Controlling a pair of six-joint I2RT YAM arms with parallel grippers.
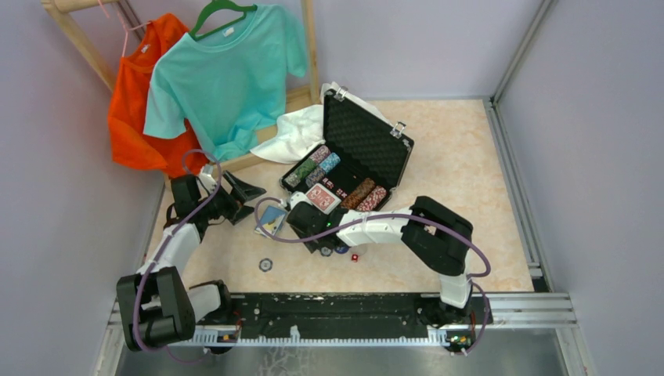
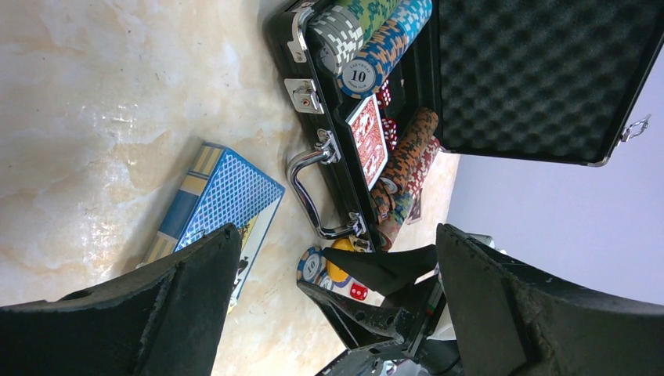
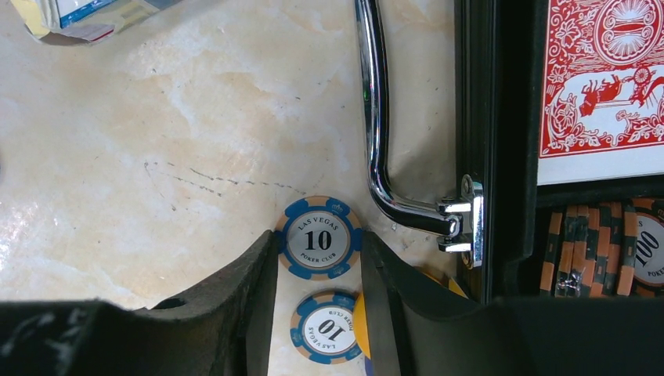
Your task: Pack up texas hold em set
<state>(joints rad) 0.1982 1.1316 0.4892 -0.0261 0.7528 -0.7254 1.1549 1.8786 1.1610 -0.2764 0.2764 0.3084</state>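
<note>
Fingers (image 3: 319,258) flank blue chip (image 3: 318,238) beside case (image 3: 501,157) edge.

Blue-and-tan chips (image 3: 317,239); red patterned deck (image 3: 601,86); black case (image 1: 366,137).

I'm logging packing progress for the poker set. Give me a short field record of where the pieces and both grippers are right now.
case: black case open, lid up, on the table
in case: chip rows, red card deck
outside case: blue card deck, red die, lone chip
right gripper: right gripper fingers on either side of a blue 10 chip lying flat; second blue 10 chip just behind
left gripper: left gripper open, empty, near the blue card deck
</note>
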